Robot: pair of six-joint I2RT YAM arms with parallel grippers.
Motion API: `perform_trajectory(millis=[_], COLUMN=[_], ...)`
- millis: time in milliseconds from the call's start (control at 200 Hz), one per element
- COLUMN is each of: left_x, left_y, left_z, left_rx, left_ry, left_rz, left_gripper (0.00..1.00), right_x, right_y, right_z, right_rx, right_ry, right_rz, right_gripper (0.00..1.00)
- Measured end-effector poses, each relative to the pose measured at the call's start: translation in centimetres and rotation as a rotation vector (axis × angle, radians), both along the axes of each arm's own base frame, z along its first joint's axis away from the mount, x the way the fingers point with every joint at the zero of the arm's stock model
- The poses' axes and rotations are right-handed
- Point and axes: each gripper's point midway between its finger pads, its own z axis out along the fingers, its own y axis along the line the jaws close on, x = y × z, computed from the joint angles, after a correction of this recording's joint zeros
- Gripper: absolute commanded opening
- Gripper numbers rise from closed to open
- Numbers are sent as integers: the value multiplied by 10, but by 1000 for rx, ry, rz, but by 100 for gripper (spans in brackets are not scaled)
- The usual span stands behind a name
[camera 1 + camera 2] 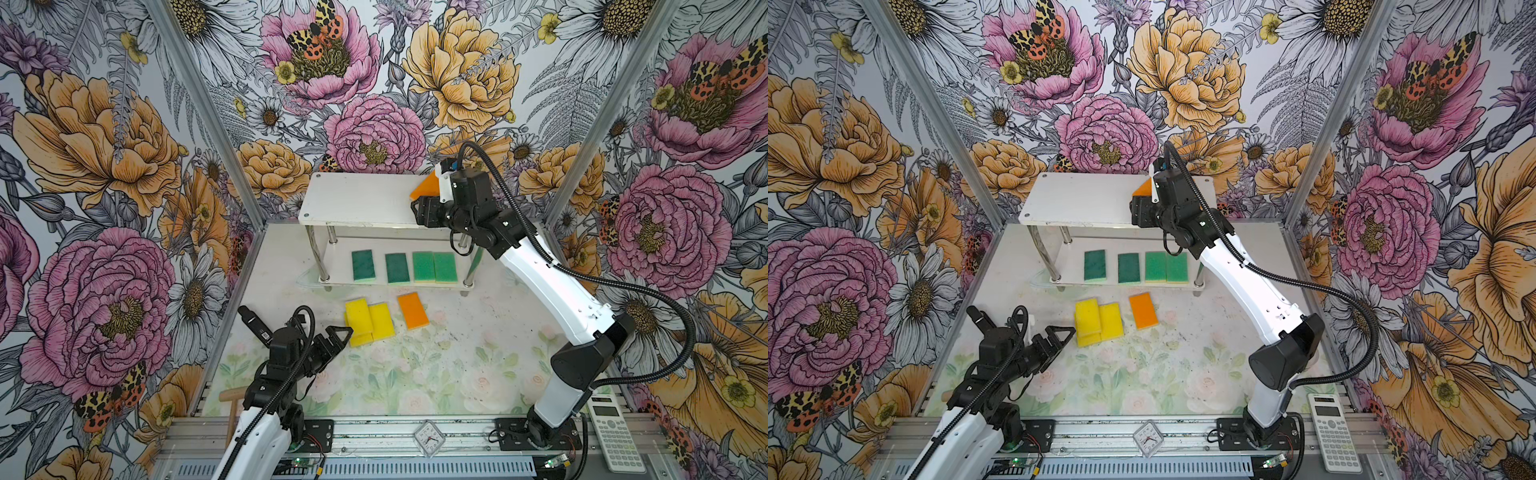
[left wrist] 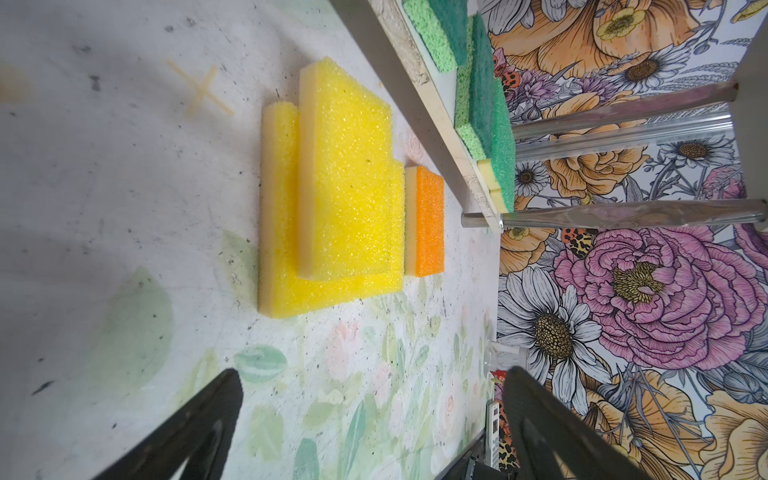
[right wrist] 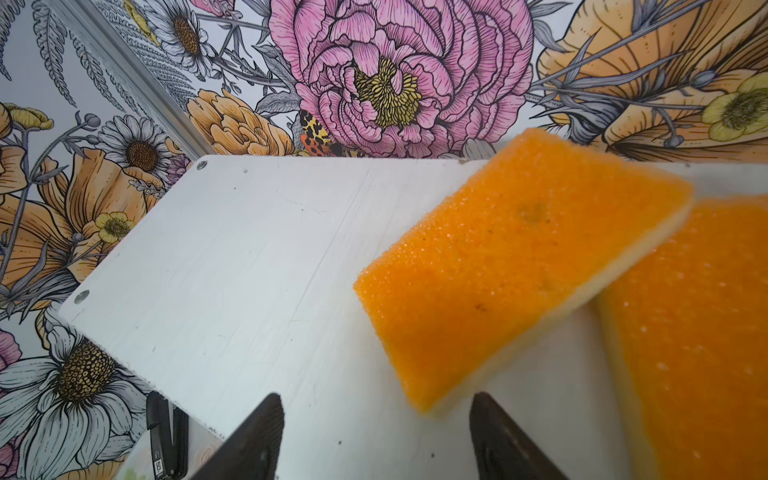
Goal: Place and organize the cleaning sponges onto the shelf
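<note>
Partly hidden behind right arm [image 1: 540, 274]: orange sponge [image 1: 424, 189], tilted on shelf [image 1: 353, 199] top. Both spread, empty: left fingers [image 2: 208, 407], right fingers [image 3: 253, 444].

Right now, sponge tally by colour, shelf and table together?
Green rectangular foam sponges: 4, on the lower board of the white two-tier shelf
Yellow rectangular foam sponges: 3, overlapping on the floral table
Orange rectangular foam sponges: 3, two on the top board, one on the table
Total: 10

Shelf [image 1: 357, 199]: white, two-tier, chrome legs.
Lower board: four green sponges [image 1: 397, 268], flat, in a row.
Top board, right end: two orange sponges [image 3: 519, 257], one tilted across the other.
In front of shelf: yellow sponges [image 1: 359, 318], overlapping; single orange sponge [image 1: 412, 310], flat.
</note>
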Motion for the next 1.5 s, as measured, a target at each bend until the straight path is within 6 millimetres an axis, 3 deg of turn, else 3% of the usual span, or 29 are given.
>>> perform_trajectory(millis=[230, 1041, 1241, 1496], left_x=[0, 0, 1, 1], left_y=[0, 1, 1, 1], left_z=[0, 0, 0, 0], left_rx=[0, 0, 0, 0], left_ry=[0, 0, 0, 0], left_rz=[0, 3, 5, 4], left_gripper=[99, 99, 99, 99], right_x=[-10, 11, 13, 16], right_y=[-12, -12, -14, -14], right_z=[21, -19, -19, -22], right_rx=[27, 70, 75, 79], right_ry=[-38, 78, 81, 89], right_rz=[-28, -109, -117, -124], right_gripper=[77, 64, 56, 38])
